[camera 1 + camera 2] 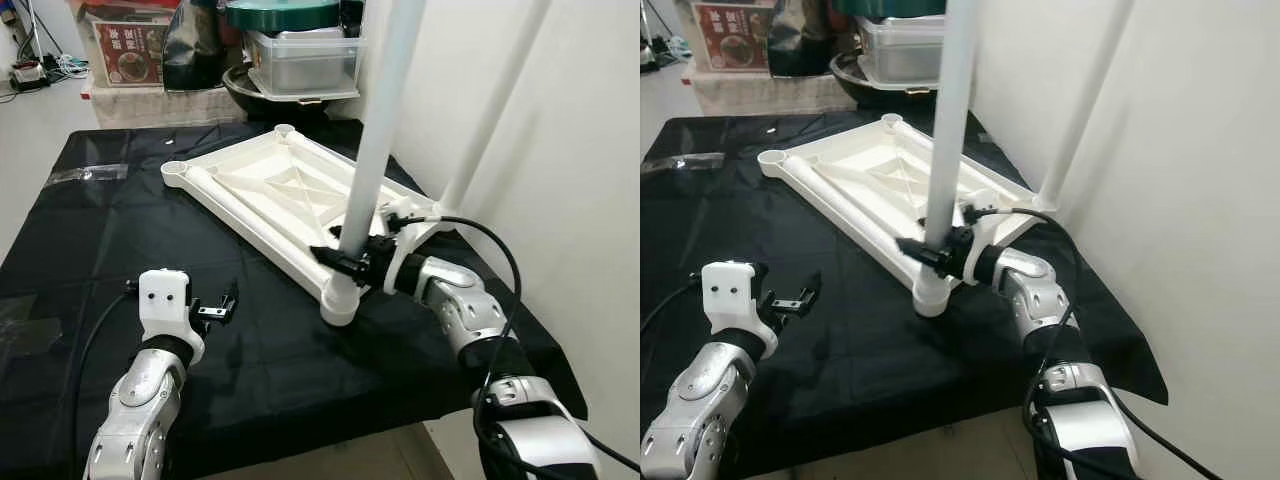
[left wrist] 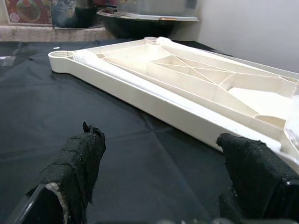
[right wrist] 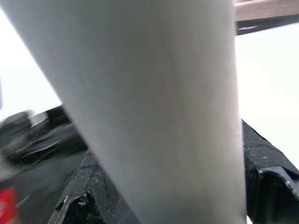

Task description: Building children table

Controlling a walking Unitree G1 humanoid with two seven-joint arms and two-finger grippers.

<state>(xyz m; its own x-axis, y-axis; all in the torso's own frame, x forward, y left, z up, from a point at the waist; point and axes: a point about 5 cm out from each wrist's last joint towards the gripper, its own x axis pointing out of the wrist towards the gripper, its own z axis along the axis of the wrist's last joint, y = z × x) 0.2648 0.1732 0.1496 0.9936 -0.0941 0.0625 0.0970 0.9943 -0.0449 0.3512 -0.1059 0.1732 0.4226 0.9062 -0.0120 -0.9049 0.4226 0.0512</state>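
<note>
Leg-fitting step: right pincer [image 1: 345,262] clamps the white leg [image 1: 380,130] upright in the tabletop's [image 1: 290,185] near corner socket, needing downward seating; left pincer [image 1: 218,307] idles open.

Head stereo looks down on tabletop [image 1: 280,185] (both eyes); L wrist cam low, R wrist close on leg [image 3: 154,112].

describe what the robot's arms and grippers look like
Both arms are silver, built of rounded metallic segments with black joints. The left gripper sits on a white boxy wrist block with two small dark dots; its fingers are black with rough, worn padding. The right gripper is black too, behind a white wrist housing. Black cables loop along both forearms.
</note>
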